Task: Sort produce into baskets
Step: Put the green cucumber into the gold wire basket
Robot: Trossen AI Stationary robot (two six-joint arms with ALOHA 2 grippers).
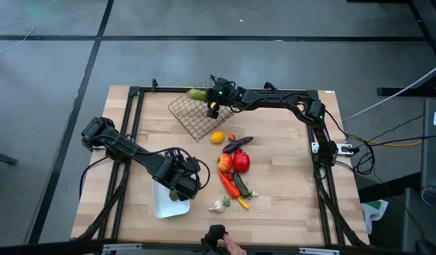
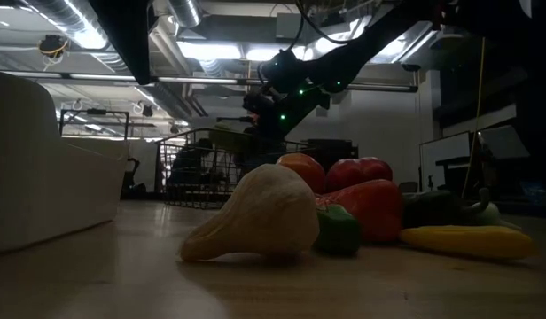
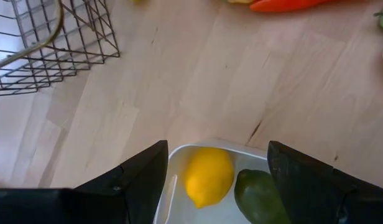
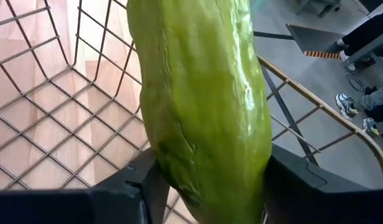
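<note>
So the step in hand looks like dropping off the cucumber (image 4: 201, 99). The right gripper (image 1: 212, 108) is clamped on it and hangs over the wire basket (image 1: 192, 117) at the far side of the worktop (image 1: 289, 205), with the cucumber between its fingers and mesh showing underneath in the right wrist view. My guess is the next move is just lowering a bit and letting go so it lands inside the mesh rather than on the rim (the basket looks tipped in the high view, so I'd aim for the middle).

Orientation: the cucumber's long axis runs straight out ahead of the right gripper, roughly in line with the fingers. In the high view its free end (image 1: 197, 93) sticks out past the basket's far edge, pointing toward the far left corner of the worktop. Whether it's level or tilted, can't really tell.

The left gripper (image 1: 181, 190) sits over the white tray (image 1: 161, 205) at the near left, fingers apart and empty. A lemon (image 3: 208, 177) and an avocado (image 3: 258, 196) are already lying in that tray.

Everything else, the red pepper (image 1: 241, 161), eggplant (image 1: 237, 144), another lemon (image 1: 217, 137) and garlic (image 1: 217, 206), is in a loose cluster mid-worktop, not yet sorted.
</note>
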